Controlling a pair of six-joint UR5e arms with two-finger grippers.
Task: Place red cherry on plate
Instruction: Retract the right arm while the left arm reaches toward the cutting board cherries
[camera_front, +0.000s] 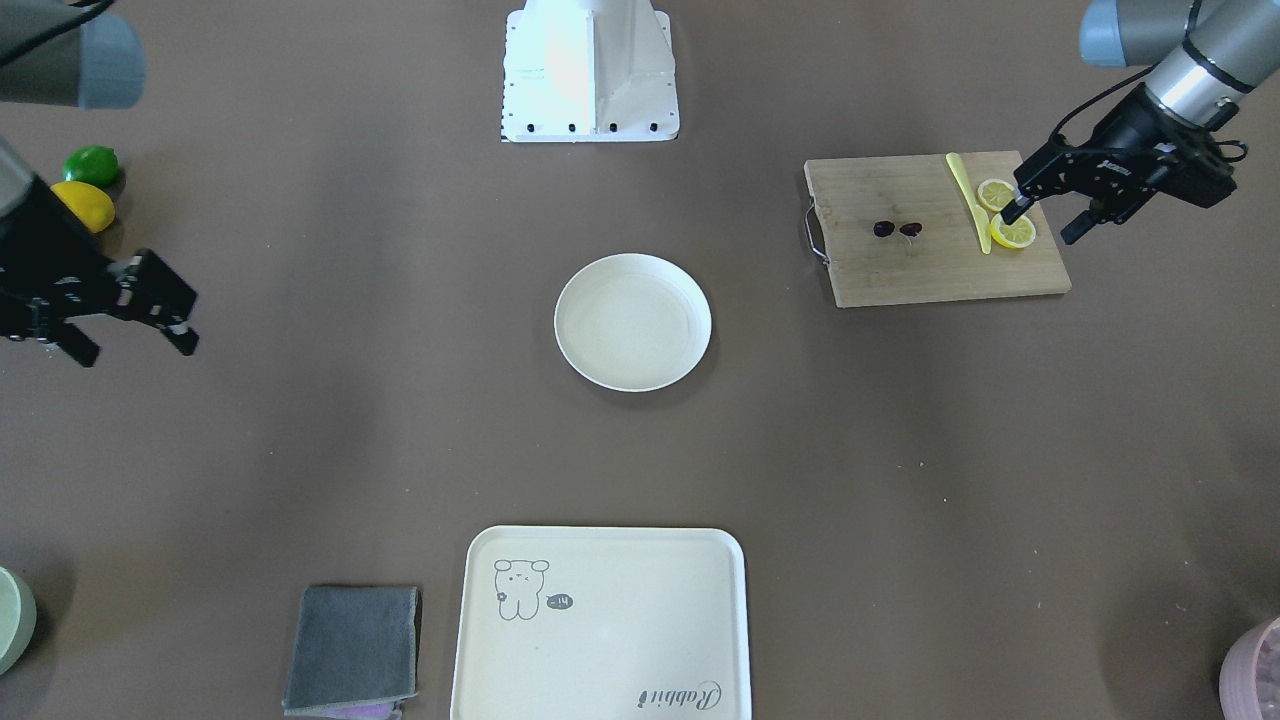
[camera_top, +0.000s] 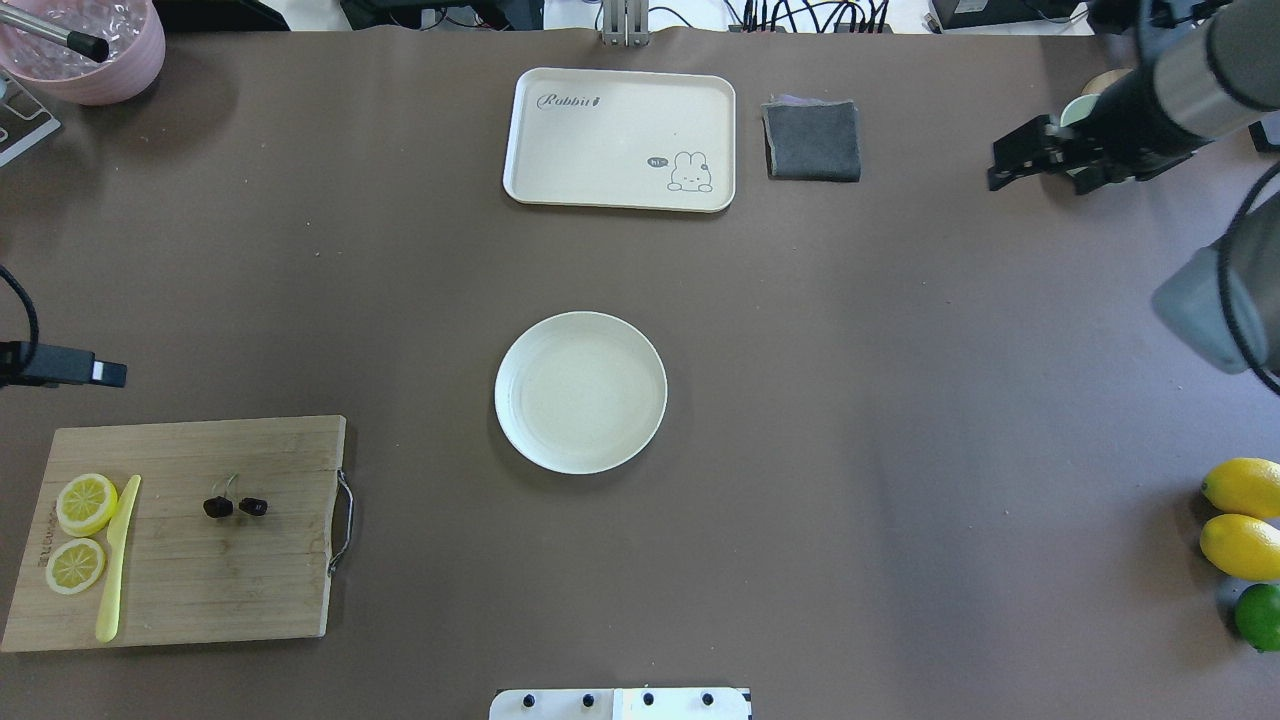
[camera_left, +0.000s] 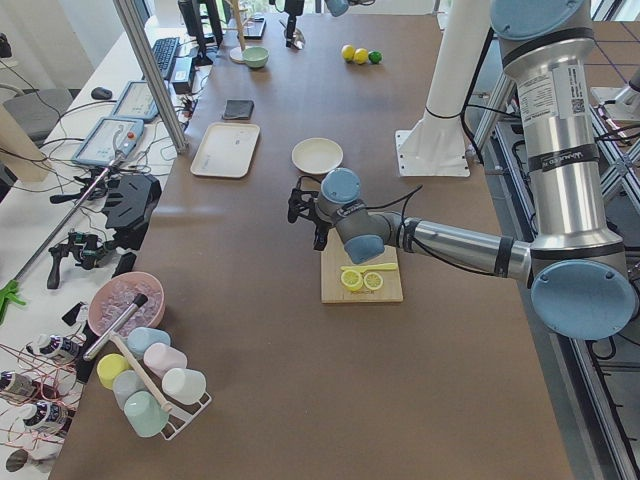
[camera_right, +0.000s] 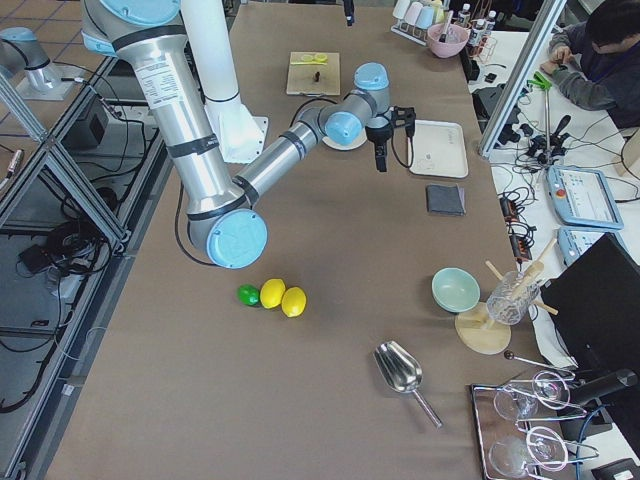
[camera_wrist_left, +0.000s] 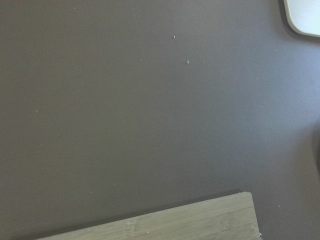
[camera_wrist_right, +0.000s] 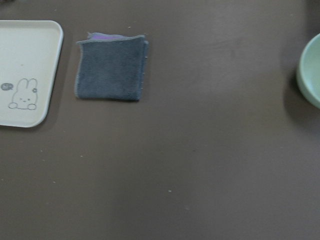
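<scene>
The red cherry (camera_front: 897, 229), two tiny dark maroon fruits on thin stems, lies in the middle of a wooden cutting board (camera_front: 880, 270); the overhead view shows the cherry (camera_top: 235, 506) too. Near the table's centre sits the round cream plate (camera_front: 632, 321), with nothing on it. My left gripper (camera_front: 1042, 226) hangs open above the board's lemon-slice end, well apart from the cherry. At the opposite side of the table my right gripper (camera_front: 135, 346) is open and holds nothing.
Two lemon slices (camera_top: 85, 503) and a yellow knife (camera_top: 117, 560) share the board. Far side: a cream tray (camera_top: 620, 140) and a grey cloth (camera_top: 812, 140). Two lemons (camera_top: 1243, 520) and a lime (camera_top: 1260, 615) lie at the right. A pink bowl (camera_top: 85, 50) stands far left.
</scene>
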